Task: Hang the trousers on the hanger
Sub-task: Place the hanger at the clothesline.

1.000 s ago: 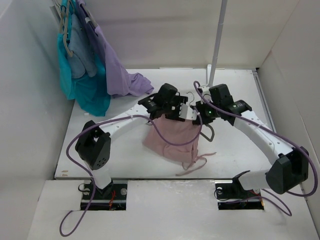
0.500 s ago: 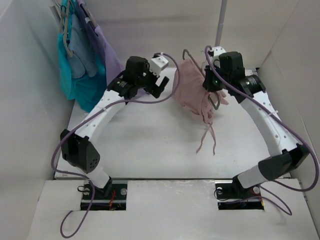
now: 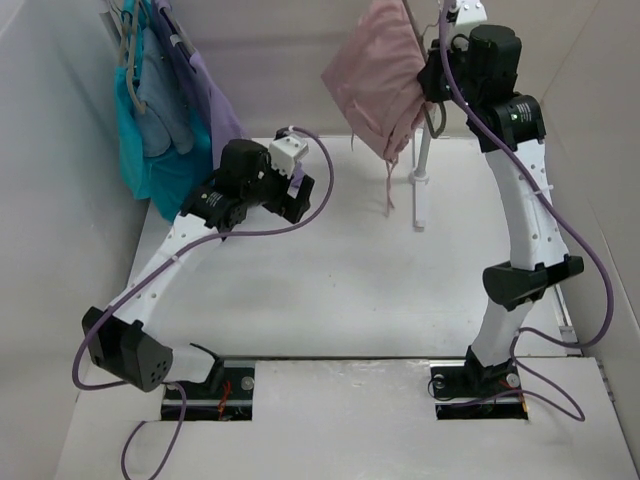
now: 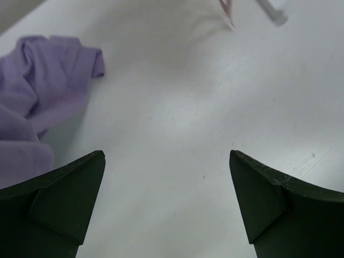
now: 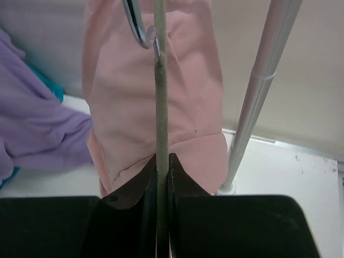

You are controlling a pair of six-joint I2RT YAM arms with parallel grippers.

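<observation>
Teal garment (image 3: 165, 185): hangs at the far left, well apart from both claws and beyond the left claw's outer side.
Lilac garment (image 3: 215, 110): hangs next to the teal one; its lower folds lie on the table ahead and to the left of the left claw.
Left claw (image 4: 166, 156): spread wide and holding nothing, pointing down over bare table (image 3: 330, 290).
Trousers (image 3: 370, 80): dusty-pink fabric lifted high above the table, hanging just left of the right claw, directly beyond its fingertips in the wrist view; thin drawstrings (image 3: 390, 190) dangle below.
Hanger (image 5: 159, 97): a slim grey bar rising straight out of the right claw, its hook curling in front of the pink cloth (how the cloth is draped over it is hidden).
Right claw (image 5: 163, 158): narrowed to a slit and pinching the hanger's bar, not the fabric.
Rail pole (image 5: 263, 91): a pale upright post just to the right of the right claw, near but apart.
Handling, as a judgement: the trousers look soft, light and limp, likely to slide along a thin smooth bar; the stiff hanger is the surer place to hold, and the gathered waistband the best grip on the cloth.
Writing: small white labels on the arms' black joints, too small to read.
</observation>
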